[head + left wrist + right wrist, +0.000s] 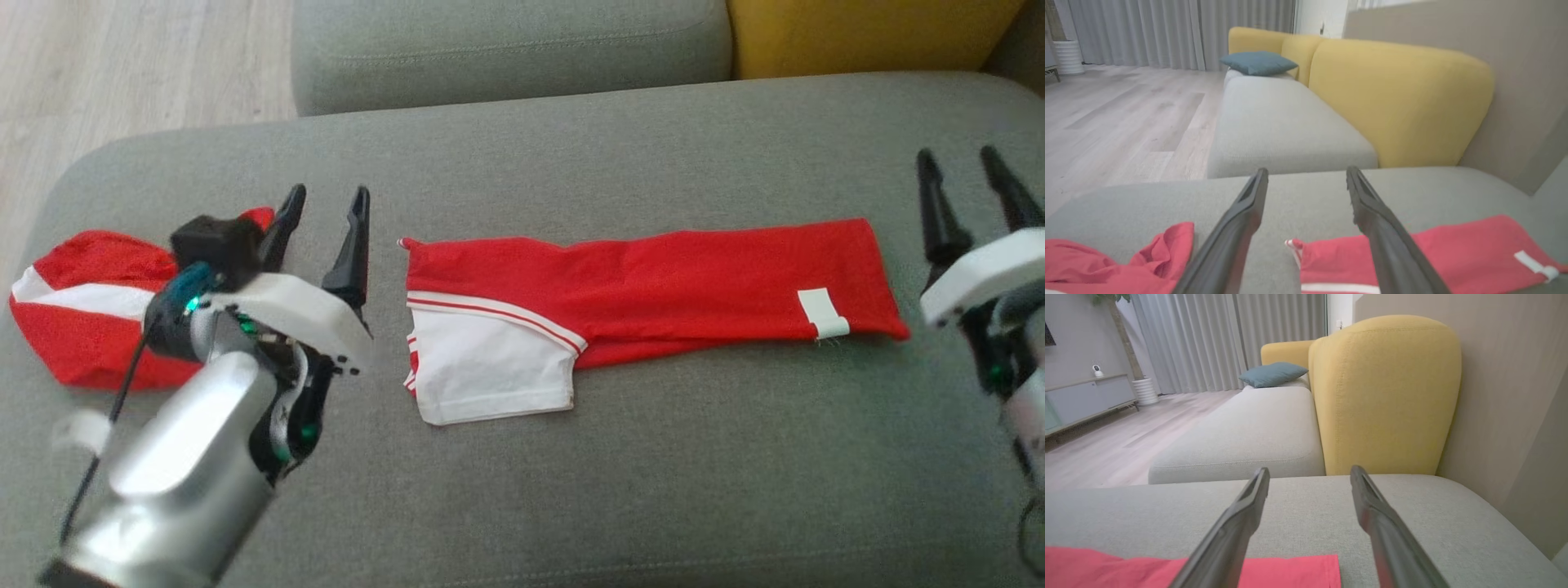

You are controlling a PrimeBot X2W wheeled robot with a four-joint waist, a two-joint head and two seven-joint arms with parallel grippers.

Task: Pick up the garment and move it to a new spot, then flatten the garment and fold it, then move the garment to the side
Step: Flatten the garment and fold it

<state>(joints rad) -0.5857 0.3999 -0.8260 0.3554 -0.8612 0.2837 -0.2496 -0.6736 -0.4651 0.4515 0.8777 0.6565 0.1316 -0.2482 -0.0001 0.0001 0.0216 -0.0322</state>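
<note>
1. Red garment (653, 286) lies flat on the grey sofa seat (571, 490), folded into a long strip running left to right, about mid-seat
2. A white sleeve (490, 367) with red-striped edging sits at the strip's left end, sticking out toward the robot's side; a small white tag (823, 314) is near the right end
3. The left gripper (329, 196) hovers just off the garment's left end, fingers spread apart, no cloth between them; in the left wrist view the garment's edge lies right beside one finger
4. The right gripper (957, 155) is just past the garment's right end, fingers also spread apart, clear of the fabric
5. A crumpled red-and-white bundle (82, 318) sits at the seat's far left, beside the left gripper, a gap of bare seat between it and the folded garment
6. Behind: another grey seat cushion (506, 49), a yellow backrest (865, 33), a teal pillow (1258, 62) further along the sofa, pale wood floor (122, 65), grey curtains (1167, 28)
</note>
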